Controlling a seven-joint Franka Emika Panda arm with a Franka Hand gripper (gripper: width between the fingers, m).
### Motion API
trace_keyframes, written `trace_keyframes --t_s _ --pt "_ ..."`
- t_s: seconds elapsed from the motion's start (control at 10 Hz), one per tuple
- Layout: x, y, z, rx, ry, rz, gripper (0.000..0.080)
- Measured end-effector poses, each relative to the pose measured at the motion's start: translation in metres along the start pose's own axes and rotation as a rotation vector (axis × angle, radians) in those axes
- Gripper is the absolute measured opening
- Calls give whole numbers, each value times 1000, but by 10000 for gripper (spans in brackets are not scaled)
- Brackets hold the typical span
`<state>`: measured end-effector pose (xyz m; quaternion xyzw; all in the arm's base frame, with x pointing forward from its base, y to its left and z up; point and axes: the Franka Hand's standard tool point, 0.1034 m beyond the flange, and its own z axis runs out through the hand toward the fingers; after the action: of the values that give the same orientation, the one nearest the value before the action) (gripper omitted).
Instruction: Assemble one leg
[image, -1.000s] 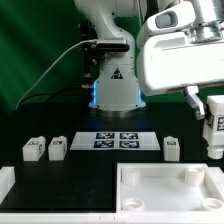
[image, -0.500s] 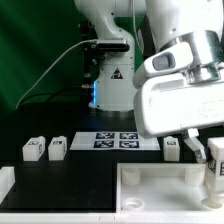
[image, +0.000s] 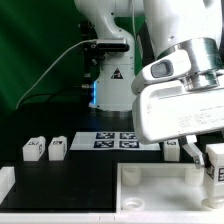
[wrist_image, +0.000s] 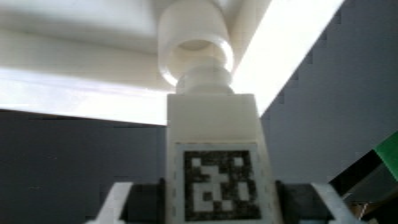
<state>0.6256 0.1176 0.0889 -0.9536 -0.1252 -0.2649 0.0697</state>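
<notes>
Leg (image: 214, 163), tagged white block, clamped in the narrowed gripper (image: 211, 156), lowered since a second ago to just above the tray (image: 160, 192) corner on the exterior view's right; seating there likely next.

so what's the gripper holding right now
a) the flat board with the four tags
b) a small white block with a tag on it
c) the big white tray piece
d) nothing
b: in the wrist view the leg, a small white block with a black-and-white tag on its face, sits clamped between the two fingers of the gripper.
</notes>
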Motion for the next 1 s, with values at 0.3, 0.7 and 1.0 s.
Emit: trace_keyframes --t_s 0.3,0.7,1.0 --pt "-1 2 -1 -5 8 -1 293" --pt "-1 5 -1 -10 15 -1 293" --pt "-4 1 -2 2 -23 -6 293"
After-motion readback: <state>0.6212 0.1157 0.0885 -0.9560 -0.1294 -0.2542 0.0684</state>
